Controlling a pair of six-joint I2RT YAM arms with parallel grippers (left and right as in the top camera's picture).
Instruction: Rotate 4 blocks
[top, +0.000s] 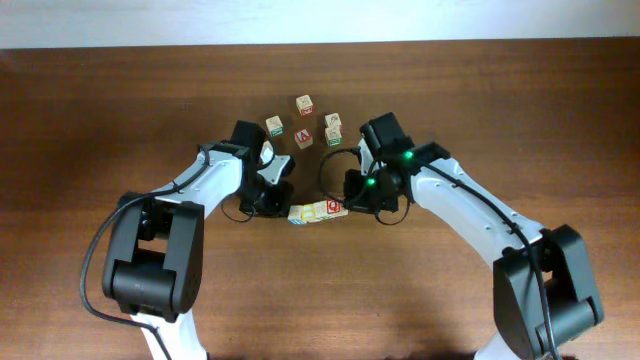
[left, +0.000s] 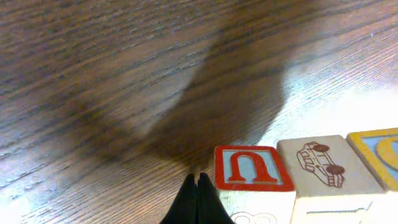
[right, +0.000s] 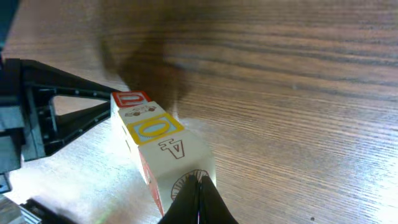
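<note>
Dark wood table under the overhead camera, with a pale wall strip along the far edge. You have four blocks butted into a short row at mid-table, between the two arms. Your left gripper sits at the row's left end and your right gripper at its right end. Beyond the row, well apart from it, lie five loose cubes, and a red A cube is the middle one of them. Left wrist: your left gripper is clenched, tips pressed together with nothing between them. It sits just beside the red-letter block; you cannot tell whether it touches. Next along the row are the car block and then the yellow block, each touching its neighbour. Right wrist: your right gripper is also clenched on nothing, and its tips meet the near end of the row at the outlined-A block. From there the row runs away from you, yellow block with a blue ring, car block, then red-letter block. At that far end the left gripper comes in from the left, its fingers converging to a point at the red-letter block.
</note>
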